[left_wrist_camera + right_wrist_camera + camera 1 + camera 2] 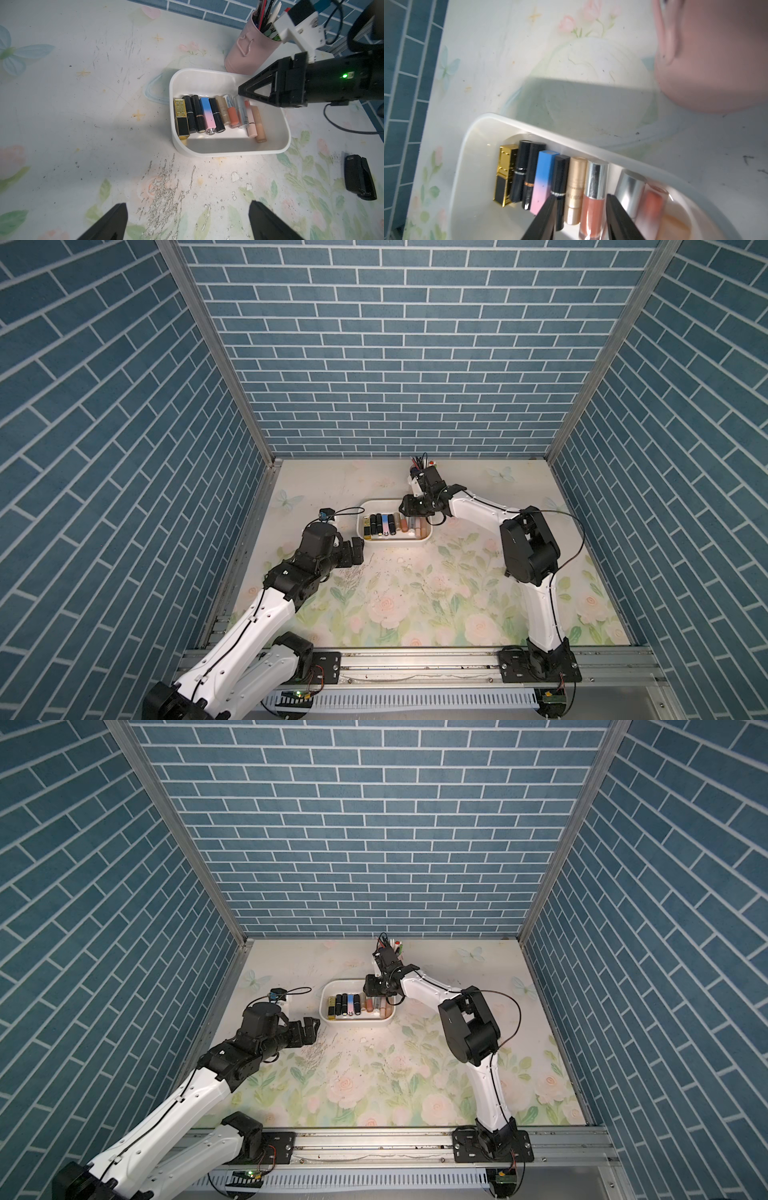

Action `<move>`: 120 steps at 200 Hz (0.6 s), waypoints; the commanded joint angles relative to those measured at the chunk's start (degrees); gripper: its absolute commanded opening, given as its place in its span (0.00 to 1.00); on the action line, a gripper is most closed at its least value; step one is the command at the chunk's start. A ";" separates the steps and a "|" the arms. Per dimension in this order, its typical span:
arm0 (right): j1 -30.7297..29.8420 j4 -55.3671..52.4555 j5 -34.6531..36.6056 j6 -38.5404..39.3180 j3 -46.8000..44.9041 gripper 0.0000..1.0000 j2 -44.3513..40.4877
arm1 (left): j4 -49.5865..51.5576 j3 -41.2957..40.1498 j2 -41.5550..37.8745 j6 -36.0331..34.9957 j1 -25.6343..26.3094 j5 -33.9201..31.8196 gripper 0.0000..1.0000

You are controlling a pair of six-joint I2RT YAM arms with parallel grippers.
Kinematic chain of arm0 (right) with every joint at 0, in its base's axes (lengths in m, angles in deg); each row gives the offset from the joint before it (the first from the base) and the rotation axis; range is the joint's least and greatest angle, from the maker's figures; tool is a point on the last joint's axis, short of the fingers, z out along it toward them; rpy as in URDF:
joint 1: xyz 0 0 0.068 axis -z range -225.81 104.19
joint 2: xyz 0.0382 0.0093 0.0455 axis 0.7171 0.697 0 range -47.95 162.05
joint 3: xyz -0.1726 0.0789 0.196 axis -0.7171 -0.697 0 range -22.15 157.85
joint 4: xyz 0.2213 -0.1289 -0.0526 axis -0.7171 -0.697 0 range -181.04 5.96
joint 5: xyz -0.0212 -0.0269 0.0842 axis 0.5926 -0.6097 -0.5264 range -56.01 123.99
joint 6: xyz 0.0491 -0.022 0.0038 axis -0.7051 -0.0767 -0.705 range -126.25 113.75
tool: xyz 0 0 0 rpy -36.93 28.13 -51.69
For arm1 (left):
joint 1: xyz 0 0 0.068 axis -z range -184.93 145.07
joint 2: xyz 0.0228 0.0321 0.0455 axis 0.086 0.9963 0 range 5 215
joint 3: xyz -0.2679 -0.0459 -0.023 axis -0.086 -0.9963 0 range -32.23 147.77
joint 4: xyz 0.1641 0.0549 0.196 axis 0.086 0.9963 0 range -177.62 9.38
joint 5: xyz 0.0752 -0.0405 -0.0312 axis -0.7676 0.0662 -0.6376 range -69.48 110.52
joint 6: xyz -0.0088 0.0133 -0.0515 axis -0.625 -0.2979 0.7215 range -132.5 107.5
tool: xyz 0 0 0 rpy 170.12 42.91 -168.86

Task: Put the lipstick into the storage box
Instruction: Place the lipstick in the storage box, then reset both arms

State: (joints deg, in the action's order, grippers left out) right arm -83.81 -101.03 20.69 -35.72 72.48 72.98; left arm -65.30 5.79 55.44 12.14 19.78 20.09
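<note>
The white storage box (376, 502) (207, 71) sits mid-table, seen in both top views. Several lipsticks (216, 116) (548, 178) lie side by side in a row inside it. My right gripper (580, 196) (409, 510) hangs low over the right part of that row. Its jaws stand apart, straddling a gold tube (576, 187) and an orange gloss tube (593, 199) that rest on the box floor. My left gripper (188, 204) (358, 549) is wide open and empty, just left of the box's front corner, above bare table.
A pink pen cup (247, 52) (716, 62) full of pens stands right behind the box, close to the right wrist. A small black stapler-like object (359, 176) lies on the table right of the box. Blue brick walls close in three sides.
</note>
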 commanded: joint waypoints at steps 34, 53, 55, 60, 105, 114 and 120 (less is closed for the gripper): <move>-0.23 6.17 -8.56 2.66 -6.25 0.47 -12.03 | -1.40 3.30 2.13 -0.43 -0.36 0.62 0.99; -0.17 7.60 -9.19 3.34 -8.65 0.48 -15.65 | -2.08 4.28 2.95 -0.43 -0.36 1.25 1.00; -0.15 7.70 -9.20 3.51 -8.95 0.48 -16.10 | -2.17 4.37 3.06 -0.46 -0.36 1.29 1.00; -0.16 7.99 -9.28 3.83 -9.48 0.48 -17.08 | -2.47 4.52 3.14 -0.47 -0.36 1.52 1.00; 1.68 9.54 -6.70 7.94 -14.85 0.55 -27.24 | -3.61 8.05 4.56 -0.18 -0.49 -1.22 1.00; 2.53 9.95 -5.05 8.87 -16.36 0.57 -29.51 | -3.77 9.15 4.63 -0.38 -0.51 -2.13 1.00; 3.10 10.58 -4.31 9.78 -17.55 0.58 -31.03 | -3.93 9.75 4.66 -0.47 -0.48 -2.99 1.00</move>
State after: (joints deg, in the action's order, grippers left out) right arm -82.87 -93.49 13.45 -31.13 58.01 48.37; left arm -67.42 12.17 59.94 12.19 19.71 20.05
